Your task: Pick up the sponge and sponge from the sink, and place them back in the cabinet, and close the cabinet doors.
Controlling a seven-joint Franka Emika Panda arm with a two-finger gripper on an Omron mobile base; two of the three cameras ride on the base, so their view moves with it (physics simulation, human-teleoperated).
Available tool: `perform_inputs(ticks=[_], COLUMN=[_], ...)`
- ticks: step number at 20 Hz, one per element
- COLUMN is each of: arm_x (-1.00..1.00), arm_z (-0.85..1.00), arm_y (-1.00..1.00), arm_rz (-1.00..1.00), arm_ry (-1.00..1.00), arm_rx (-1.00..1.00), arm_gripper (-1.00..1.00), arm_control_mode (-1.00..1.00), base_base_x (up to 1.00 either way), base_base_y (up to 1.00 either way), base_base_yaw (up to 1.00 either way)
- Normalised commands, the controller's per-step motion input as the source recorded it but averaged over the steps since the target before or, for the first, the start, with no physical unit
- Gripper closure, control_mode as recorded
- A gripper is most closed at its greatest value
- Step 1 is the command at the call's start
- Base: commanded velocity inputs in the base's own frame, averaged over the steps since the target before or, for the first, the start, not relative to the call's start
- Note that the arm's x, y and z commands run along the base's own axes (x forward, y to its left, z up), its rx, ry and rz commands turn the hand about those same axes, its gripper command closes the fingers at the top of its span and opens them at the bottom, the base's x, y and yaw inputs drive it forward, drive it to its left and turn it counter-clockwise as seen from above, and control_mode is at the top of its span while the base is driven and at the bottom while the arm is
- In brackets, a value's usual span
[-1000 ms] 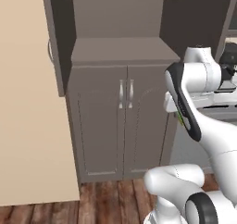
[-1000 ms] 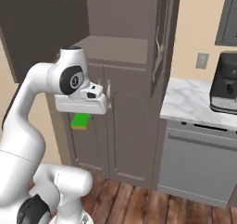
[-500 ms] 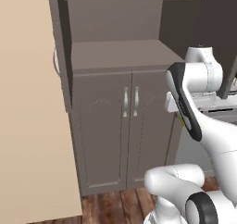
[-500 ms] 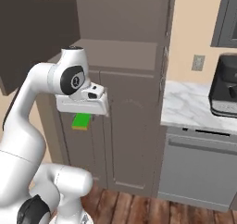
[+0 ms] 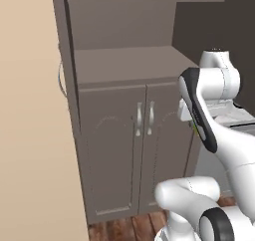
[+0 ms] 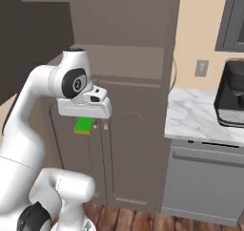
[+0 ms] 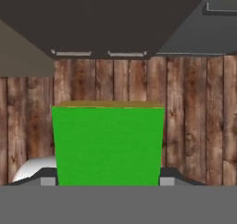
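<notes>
Wood floor (image 7: pixel 194 107), sponge (image 7: pixel 109 144) hides pincer (image 7: pixel 109 181) tips

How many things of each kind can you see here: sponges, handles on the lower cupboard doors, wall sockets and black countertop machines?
Sponges: 1, the green sponge gripped in the hand
Silver door handles: 2, side by side on the shut lower doors
Wall sockets: 1, the socket
Black countertop machines: 1, the black machine
Total: 5

A black appliance (image 6: pixel 232 100) stands on the marble counter (image 6: pixel 200 115).
</notes>
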Motion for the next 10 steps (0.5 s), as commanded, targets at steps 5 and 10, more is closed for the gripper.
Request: perform_inputs(ticks=[5,10], arm_x=[0.0,0.0], arm_z=[0.0,0.0], arm_y=[0.0,0.0], arm_rz=[0.0,0.0], arm_ry=[0.0,0.0], arm_rx=[0.0,0.0], arm_gripper=[1.0,1.0], arm_control_mode=[1.0,1.0], base_base_x=[0.48,0.32], base_base_y=[0.18,0.2], base_base_yaw=[-0.05,-0.02])
